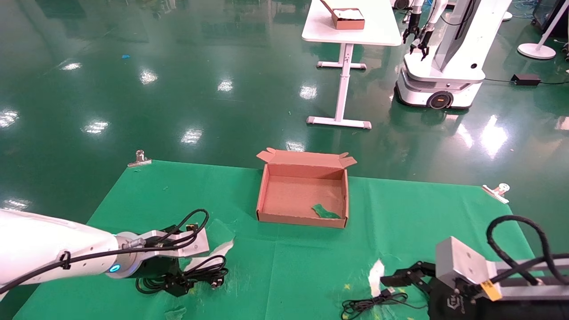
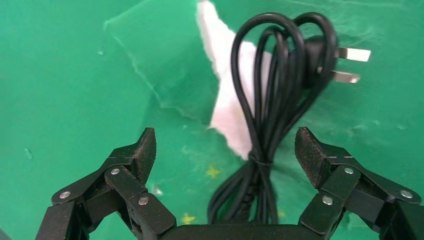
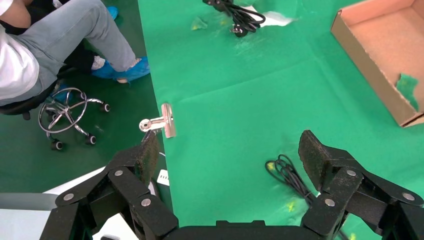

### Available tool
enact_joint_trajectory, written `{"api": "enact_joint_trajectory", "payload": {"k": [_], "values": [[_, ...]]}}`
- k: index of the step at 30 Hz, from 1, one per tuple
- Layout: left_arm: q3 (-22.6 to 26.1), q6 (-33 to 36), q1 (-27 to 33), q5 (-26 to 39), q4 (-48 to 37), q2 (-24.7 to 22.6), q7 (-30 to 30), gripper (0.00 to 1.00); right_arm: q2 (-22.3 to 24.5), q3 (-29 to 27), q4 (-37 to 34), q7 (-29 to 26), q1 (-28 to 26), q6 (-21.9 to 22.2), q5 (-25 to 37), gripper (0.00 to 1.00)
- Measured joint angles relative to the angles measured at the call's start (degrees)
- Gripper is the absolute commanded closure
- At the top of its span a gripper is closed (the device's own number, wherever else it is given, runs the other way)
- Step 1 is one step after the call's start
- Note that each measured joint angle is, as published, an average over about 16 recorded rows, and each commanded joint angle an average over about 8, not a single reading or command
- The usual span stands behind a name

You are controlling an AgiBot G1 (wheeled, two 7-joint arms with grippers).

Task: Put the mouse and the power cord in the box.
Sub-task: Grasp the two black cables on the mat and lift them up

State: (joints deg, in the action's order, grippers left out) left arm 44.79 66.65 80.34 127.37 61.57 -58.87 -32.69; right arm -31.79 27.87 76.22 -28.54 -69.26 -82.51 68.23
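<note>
Brown corrugated cardboard forms the box (image 1: 302,195), which sits open on the green cloth (image 1: 284,266) with small flaps along its far edge and a scrap of green material on its floor.

From the head view, the left gripper (image 1: 175,280) is low over the cloth, well to the near left of the box, directly over the power cord (image 1: 202,273). Only the left wrist view shows the detail: the left gripper (image 2: 225,150) has its fingers spread wide on either side of the cord (image 2: 270,115), not touching it. The cord is thick black rubber, bundled into long loops with a tie at the waist, its plug showing two flat silver prongs (it lies partly over a white tear in the cloth).

The right gripper (image 1: 402,276) hangs to the near right of the box, its fingers also apart around nothing, as the right wrist view (image 3: 227,155) confirms. A thin black cable (image 1: 369,304) lies coiled just beside it; the mouse body itself cannot be made out in any view.
</note>
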Motion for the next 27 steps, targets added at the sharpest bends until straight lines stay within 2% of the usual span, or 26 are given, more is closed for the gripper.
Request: {"api": "enact_joint_trajectory", "payload": {"k": [8,13,21,27], "values": [[0.7,-2.0,-0.2,2.4,-2.0,-1.0,0.2,0.00,-0.7,0.7,0.1,-0.5,-0.3,-0.1,1.0,0.00],[0.8,-2.8,-0.4,2.9,-2.5,-1.1,0.5,0.00,-1.5,2.3,0.2,-1.3,-2.0,-1.2,4.4,0.00],[0.7,-3.3,-0.5,2.6,-3.0,-1.1,1.1,0.00,-4.6,8.1,-0.1,-3.1,-7.5,-4.6,15.9,0.00],[0.7,-3.3,-0.4,2.4,-3.1,-1.1,1.3,0.00,-9.9,13.8,-3.4,-2.1,-12.5,-5.5,26.8,0.00]]}}
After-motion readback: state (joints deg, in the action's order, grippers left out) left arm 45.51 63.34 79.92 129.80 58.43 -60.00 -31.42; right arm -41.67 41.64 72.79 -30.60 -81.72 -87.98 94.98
